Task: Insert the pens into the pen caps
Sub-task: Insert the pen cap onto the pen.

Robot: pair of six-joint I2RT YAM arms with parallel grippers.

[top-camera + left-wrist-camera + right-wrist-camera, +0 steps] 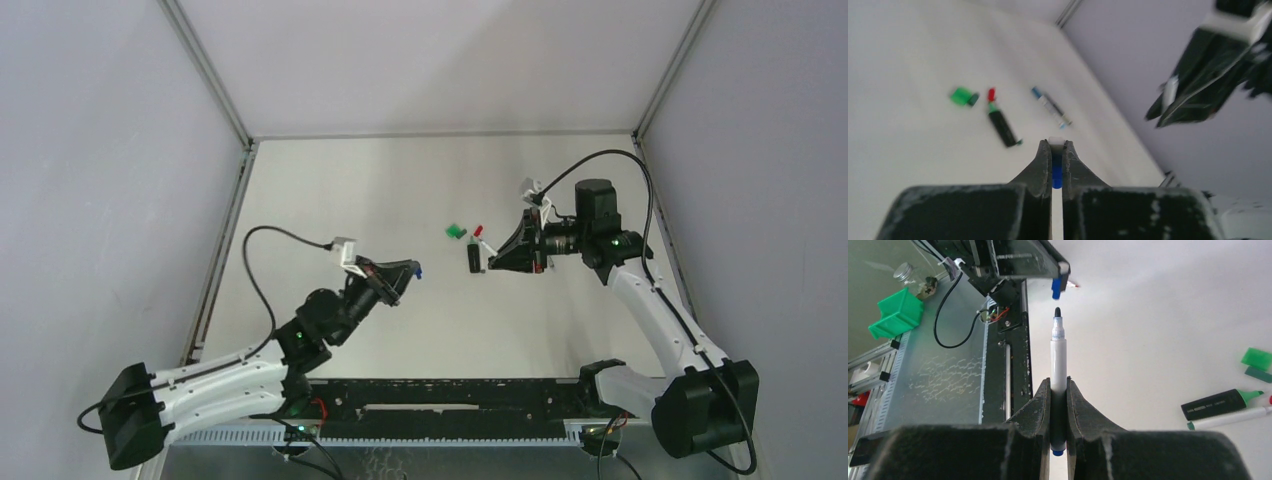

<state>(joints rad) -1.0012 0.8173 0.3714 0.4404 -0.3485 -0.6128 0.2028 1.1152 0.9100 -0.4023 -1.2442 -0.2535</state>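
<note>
snugly: left hand [1056, 144] on blue cap [1057, 171], right hand [1058, 383] on pen [1058, 357]

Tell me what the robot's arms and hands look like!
The left arm and right arm each have white tube-shaped links and chunky black joints with a small green light. The left hand and right hand are black wedges with two tapering fingers. A thin black cable loops above each arm to a small white block near the wrist.

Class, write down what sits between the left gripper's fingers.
A blue cap, pinched by the left gripper. The fingers cover its sides; its opening cannot be seen.
</note>
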